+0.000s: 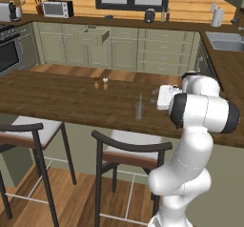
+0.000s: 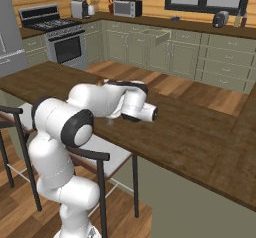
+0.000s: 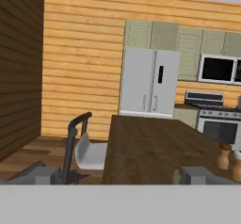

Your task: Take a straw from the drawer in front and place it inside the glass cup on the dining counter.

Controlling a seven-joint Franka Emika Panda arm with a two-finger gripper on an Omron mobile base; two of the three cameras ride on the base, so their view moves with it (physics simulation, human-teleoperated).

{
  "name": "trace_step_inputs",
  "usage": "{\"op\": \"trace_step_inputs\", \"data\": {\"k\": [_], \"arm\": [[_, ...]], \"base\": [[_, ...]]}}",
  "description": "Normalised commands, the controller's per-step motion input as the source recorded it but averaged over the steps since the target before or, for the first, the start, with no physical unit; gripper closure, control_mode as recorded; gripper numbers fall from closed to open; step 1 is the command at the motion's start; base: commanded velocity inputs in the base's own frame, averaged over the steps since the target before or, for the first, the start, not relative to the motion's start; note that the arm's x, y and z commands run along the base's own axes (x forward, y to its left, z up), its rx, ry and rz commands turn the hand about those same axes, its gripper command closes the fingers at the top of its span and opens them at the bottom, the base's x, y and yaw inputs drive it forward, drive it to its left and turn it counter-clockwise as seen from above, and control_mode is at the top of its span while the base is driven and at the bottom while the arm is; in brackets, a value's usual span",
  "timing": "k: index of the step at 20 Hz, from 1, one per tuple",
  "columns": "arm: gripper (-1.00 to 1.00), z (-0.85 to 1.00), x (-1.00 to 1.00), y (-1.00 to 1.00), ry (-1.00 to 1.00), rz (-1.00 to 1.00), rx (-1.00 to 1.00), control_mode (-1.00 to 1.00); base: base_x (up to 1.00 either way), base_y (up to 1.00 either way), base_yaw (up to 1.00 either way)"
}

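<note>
The straw (image 1: 140, 99) stands in the cup (image 1: 138, 110) on the near worktop (image 1: 57, 99), the open, empty gripper (image 1: 155, 97) just right of it, the drawer (image 1: 94, 36) open far behind.

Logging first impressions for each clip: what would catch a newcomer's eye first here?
The big white arm fills the foreground, bent over the long dark counter. Just left of it stands a clear cup with a thin straw upright in it, and two small shakers farther back. Against the far wall one green drawer hangs open.
</note>
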Motion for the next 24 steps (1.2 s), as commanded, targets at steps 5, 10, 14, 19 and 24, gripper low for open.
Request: {"op": "trace_step_inputs", "data": {"k": [5, 10, 14, 19, 24], "arm": [[-1.0, -0.04, -0.19, 0.0, 0.01, 0.0, 0.0, -1.0], [-1.0, -0.14, -0.11, 0.0, 0.06, 0.0, 0.0, -1.0], [-1.0, -0.16, -0.08, 0.0, 0.05, 0.0, 0.0, -1.0], [-1.0, -0.16, -0.09, 0.0, 0.05, 0.0, 0.0, -1.0], [-1.0, -0.15, -0.14, 0.0, 0.03, 0.0, 0.0, -1.0]], "base": [[0.0, 0.0, 0.0], [0.0, 0.0, 0.0], [0.0, 0.0, 0.0], [0.0, 0.0, 0.0], [0.0, 0.0, 0.0]]}}
